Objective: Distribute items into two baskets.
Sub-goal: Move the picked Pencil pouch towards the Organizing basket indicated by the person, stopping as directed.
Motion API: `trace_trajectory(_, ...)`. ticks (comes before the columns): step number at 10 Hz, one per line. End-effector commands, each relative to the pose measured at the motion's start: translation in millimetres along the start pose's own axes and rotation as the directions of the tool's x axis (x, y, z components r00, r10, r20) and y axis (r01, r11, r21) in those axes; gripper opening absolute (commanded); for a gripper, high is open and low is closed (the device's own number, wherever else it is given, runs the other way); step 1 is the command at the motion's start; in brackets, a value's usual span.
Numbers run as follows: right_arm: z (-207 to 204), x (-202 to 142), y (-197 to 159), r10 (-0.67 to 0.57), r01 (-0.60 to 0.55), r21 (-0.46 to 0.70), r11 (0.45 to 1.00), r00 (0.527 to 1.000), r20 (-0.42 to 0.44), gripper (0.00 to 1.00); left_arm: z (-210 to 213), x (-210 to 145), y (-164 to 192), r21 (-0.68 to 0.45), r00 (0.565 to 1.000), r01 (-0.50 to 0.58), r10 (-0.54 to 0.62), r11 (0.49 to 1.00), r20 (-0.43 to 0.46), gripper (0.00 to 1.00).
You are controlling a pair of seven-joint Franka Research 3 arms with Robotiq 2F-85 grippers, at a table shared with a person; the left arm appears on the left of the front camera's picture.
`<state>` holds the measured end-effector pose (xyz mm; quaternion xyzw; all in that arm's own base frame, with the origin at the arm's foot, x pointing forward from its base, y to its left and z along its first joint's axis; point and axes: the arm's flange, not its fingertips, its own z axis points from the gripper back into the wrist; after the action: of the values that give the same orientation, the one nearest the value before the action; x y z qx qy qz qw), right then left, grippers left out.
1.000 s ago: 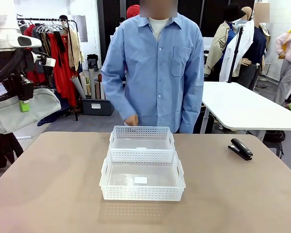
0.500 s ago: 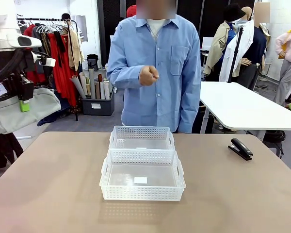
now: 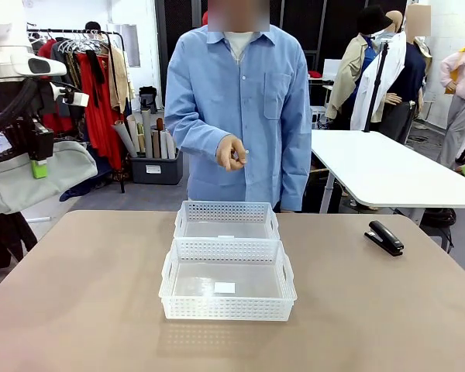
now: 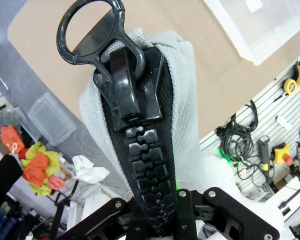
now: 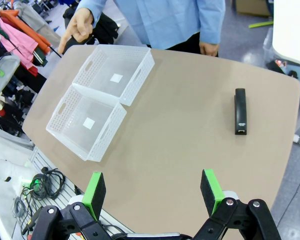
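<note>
Two white plastic baskets sit touching, one behind the other, at the middle of the tan bench (image 3: 77, 294). The nearer basket (image 3: 227, 308) is slightly wider than the farther basket (image 3: 226, 211). Both are shallow rectangles with walls pierced by rows of small holes and cut-out handles at the short ends. A small white label (image 3: 225, 287) lies on the nearer basket's smooth floor, and a second label (image 5: 116, 77) shows in the farther one; no print on either can be read. The black stapler (image 3: 384, 237), glossy and wedge-shaped, lies on the bench toward the robot's right, well apart from the baskets. Beyond the bench a person in a blue button shirt holds one hand (image 3: 232, 153) loosely curled in front of the body; whatever the fingers hold is too small to make out. The left pincer (image 4: 157, 205) is pressed together on an oversized black zipper (image 4: 142, 150) with chunky interlocked teeth and a ring-shaped pull tab (image 4: 90, 25), edged by grey knit fabric (image 4: 187, 100); the zipper hides its fingertips. The right pincer (image 5: 152, 192) hangs high over the bench's edge, its green pads (image 5: 94, 192) spread wide apart.
</note>
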<state>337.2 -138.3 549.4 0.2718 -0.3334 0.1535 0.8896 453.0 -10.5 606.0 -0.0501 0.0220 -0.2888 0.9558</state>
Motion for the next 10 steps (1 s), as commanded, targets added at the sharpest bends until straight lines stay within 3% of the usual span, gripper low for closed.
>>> trace_trajectory(1,0.4,1.7,0.3,0.009,-0.009,0.014,1.000,1.000,0.016,1.00,3.2,-1.1,1.7,0.000,1.000,-0.004,0.004,1.000,0.002,0.00)
trace_trajectory(10,0.4,1.7,0.3,0.009,-0.009,0.014,1.000,1.000,0.016,1.00,0.0,0.0,0.0,0.000,1.000,0.000,0.000,1.000,0.000,0.00)
